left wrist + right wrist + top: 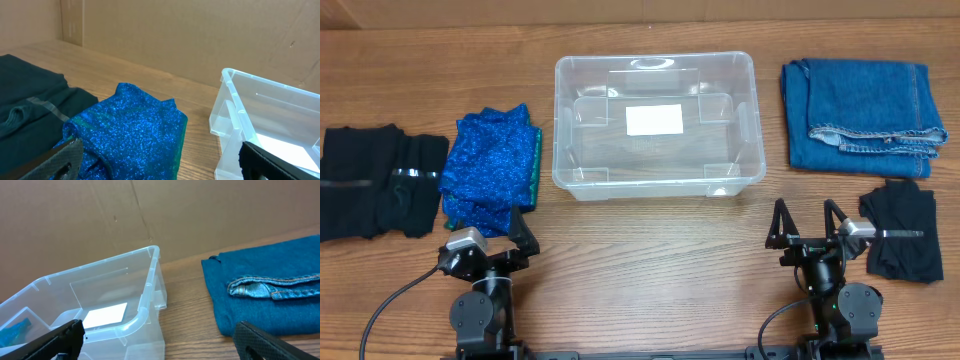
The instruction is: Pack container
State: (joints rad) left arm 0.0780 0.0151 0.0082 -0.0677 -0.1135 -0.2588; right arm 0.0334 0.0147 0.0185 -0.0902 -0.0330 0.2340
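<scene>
The clear rectangular container [657, 180] stands at the table's middle, empty, with a white label on its bottom; it also shows in the left wrist view [235, 120] and right wrist view [145, 310]. Folded blue jeans [860, 115] lie to its right, also in the right wrist view [260, 295]. A sparkly blue cloth [488, 168] lies to its left, also in the left wrist view [130, 135]. My left gripper [517, 232] is open and empty just in front of the blue cloth. My right gripper [808, 225] is open and empty in front of the container's right corner.
A black folded garment [375, 180] lies at the far left, left of the blue cloth. A smaller black garment [905, 232] lies at the right, beside my right gripper. A cardboard wall [190, 35] stands behind the table.
</scene>
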